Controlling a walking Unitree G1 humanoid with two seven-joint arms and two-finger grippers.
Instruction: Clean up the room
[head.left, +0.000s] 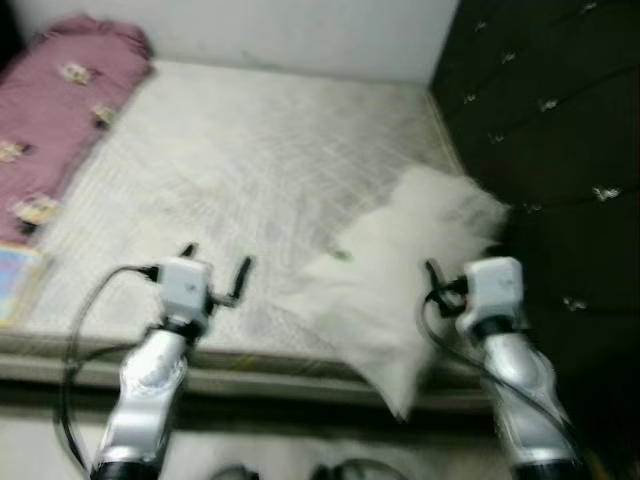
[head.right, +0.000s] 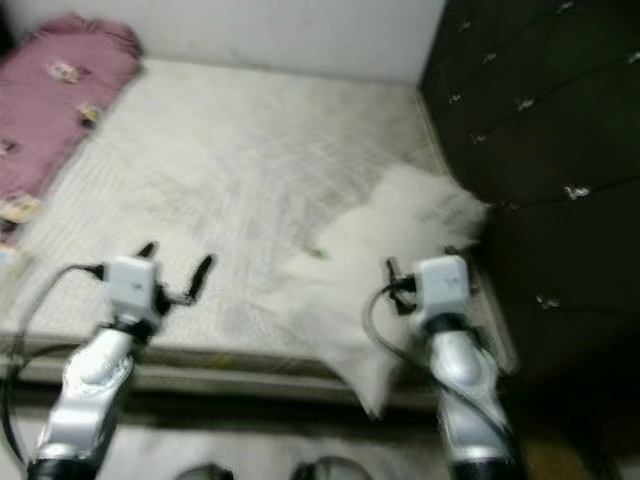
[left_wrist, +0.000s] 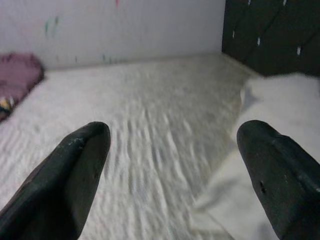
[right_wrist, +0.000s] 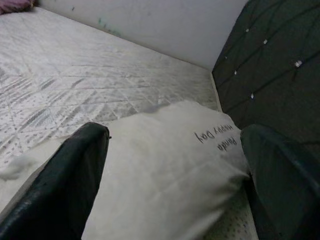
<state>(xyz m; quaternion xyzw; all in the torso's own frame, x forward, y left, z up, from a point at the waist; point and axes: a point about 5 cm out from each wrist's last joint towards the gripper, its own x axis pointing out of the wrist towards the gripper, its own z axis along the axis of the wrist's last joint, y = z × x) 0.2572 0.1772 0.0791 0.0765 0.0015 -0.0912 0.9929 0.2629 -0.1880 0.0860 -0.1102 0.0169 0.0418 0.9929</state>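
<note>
Both my head views are smeared with motion blur. The pink quilt (head.left: 60, 110) runs off the frame's left edge, and its small printed patches are too soft to read. The white pillow (head.left: 400, 290) hides part of the bed's (head.left: 250, 160) near edge. My right pincer (head.right: 418, 268) is too blurred there to judge its fingers.

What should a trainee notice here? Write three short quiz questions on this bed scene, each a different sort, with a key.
1. True or false: the pillow lies at the bed's far left, against the pink blanket.
2. Which gripper is nearer the pillow: A left, B right?
3. Fill in: the dark headboard stands on the robot's ____ side.

Key: 1 false; 2 B; 3 right.
</note>
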